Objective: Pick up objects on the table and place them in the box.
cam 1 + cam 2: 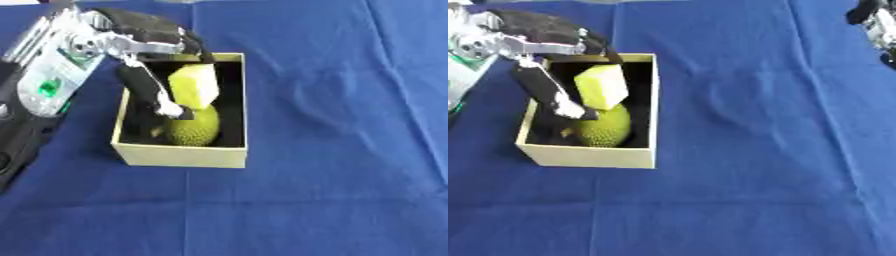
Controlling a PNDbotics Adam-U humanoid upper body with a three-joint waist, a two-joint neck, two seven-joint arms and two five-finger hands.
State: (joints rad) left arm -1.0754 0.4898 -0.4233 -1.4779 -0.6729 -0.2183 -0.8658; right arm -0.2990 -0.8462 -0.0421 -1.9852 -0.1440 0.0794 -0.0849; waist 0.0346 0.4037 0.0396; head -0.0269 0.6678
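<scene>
I've got the left hand (149, 55) over the box (184, 156), reaching in from the upper left. The fingers (147, 87) are spread around a pale yellow block (194, 86), with a long finger on the left and the shorter ones at the top right. The block hangs tilted inside the box opening, with its lower edge touching or just above the bumpy green fruit (194, 127) already lying in the bottom. I can't tell if there's contact.

I judge this to be the placing step, with the release already under way. The block is inside the walls and still between the open fingers.

The next move calls for letting the block drop or settle beside or on top of the fruit, then lifting the hand straight up so it clears the near-left wall. The risk I see is the block resting on the rounded fruit and tipping against the right wall. It should still stay inside the box.

Of the right hand (870, 15) only a dark part shows, at the top right corner of the right eye view, so I can't tell how its fingers stand.

I see nothing loose on the worktop (350, 150), which is covered in blue cloth. This may be the last item, going by what the views cover.
</scene>
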